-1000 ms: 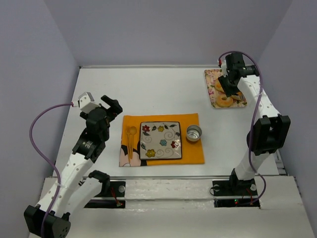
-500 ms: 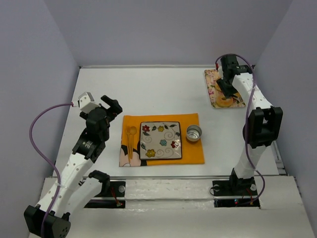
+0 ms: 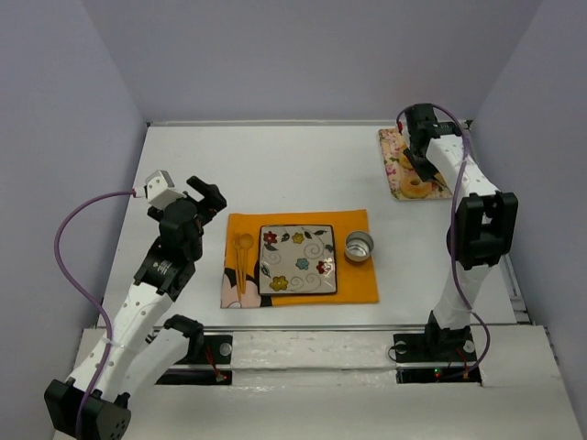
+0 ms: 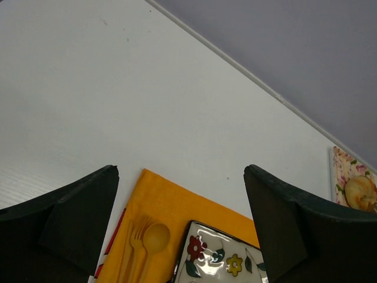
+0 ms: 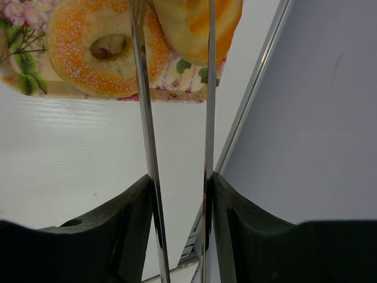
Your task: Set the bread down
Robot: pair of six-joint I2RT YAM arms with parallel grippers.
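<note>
The bread [image 5: 197,23], a golden-yellow roll, sits between the tips of thin metal tongs [image 5: 142,88] at the top of the right wrist view. My right gripper [image 5: 179,177] is shut on these tongs. In the top view this gripper [image 3: 420,158] is over the floral mat [image 3: 393,147] at the back right and hides the bread. I cannot tell whether the bread is lifted off the mat. The square flowered plate [image 3: 312,275] lies on the orange placemat [image 3: 353,280]. My left gripper [image 3: 207,196] is open and empty, left of the placemat, and its wrist view [image 4: 181,171] looks over the plate's corner [image 4: 218,259].
A sugared ring donut [image 5: 106,47] lies on the floral mat beside the bread and shows in the top view [image 3: 415,188]. A yellow spoon and fork [image 3: 241,261] lie left of the plate. A small metal cup [image 3: 359,246] stands right of it. The right wall is close to the mat.
My right arm has lowered its gripper a little and shifted it slightly sideways over the floral mat. The left arm has not moved.
</note>
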